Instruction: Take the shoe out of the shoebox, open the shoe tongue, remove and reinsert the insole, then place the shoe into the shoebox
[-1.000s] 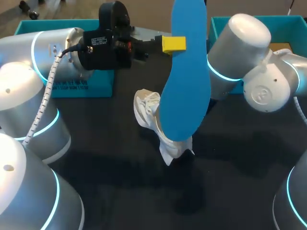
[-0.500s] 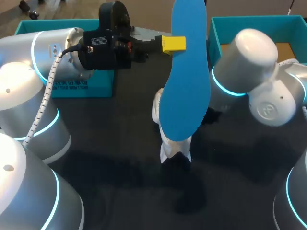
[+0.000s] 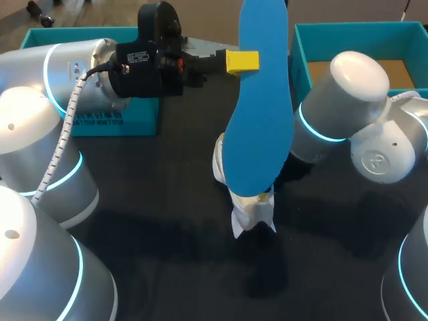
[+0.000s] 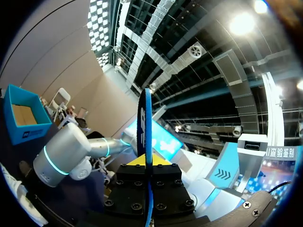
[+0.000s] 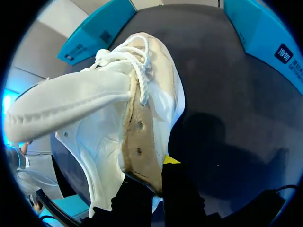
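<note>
My left end effector [image 3: 241, 61] is clamped on the blue insole [image 3: 257, 100] and holds it upright and high, I think to let it slide down into the shoe; my right end effector [image 5: 158, 175] is clamped on the rim of the white shoe [image 5: 118, 123], set down on the worktop [image 3: 167, 200] just under the insole's lower end; I count one shoe, one insole and two teal boxes, one at left [image 3: 40, 37], one at right [image 3: 348, 30].

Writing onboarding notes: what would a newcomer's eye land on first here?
The blue insole, held upright over the table's middle in the left gripper. Under its lower end the white shoe is clamped in the right gripper. An open teal shoebox sits at the far right.
</note>
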Controlling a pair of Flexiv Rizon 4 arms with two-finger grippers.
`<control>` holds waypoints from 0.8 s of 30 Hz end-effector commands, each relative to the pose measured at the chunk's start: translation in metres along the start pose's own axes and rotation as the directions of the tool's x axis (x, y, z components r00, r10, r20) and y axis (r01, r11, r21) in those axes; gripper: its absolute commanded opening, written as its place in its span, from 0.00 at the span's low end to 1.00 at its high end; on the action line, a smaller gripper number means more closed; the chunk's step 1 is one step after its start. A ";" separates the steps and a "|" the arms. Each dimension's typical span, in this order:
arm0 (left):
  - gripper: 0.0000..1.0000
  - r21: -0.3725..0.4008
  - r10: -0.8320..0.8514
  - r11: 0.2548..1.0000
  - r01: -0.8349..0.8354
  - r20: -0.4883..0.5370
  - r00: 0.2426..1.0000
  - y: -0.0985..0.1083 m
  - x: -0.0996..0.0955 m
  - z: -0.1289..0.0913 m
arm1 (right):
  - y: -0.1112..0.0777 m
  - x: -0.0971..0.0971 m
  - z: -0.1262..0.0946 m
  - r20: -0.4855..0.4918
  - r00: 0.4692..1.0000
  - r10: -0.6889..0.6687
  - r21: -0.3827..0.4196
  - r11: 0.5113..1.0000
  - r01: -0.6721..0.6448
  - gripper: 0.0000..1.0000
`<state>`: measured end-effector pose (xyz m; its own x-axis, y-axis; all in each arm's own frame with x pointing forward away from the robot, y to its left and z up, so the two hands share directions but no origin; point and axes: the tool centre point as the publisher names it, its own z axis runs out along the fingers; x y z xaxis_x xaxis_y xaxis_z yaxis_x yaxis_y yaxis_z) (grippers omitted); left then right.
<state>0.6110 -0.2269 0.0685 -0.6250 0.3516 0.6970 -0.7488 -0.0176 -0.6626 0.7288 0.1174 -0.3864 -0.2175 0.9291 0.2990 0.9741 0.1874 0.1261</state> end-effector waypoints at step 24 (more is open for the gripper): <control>0.00 0.001 0.000 1.000 0.000 -0.002 1.000 0.000 -0.001 0.001 | -0.006 0.011 0.001 -0.047 0.998 0.039 0.057 0.998 -0.037 1.00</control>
<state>0.6110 -0.2268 0.0685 -0.6250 0.3516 0.6970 -0.7488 -0.0177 -0.6626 0.7225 0.1288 -0.3955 -0.1809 0.9172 0.3550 0.9835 0.1692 0.0641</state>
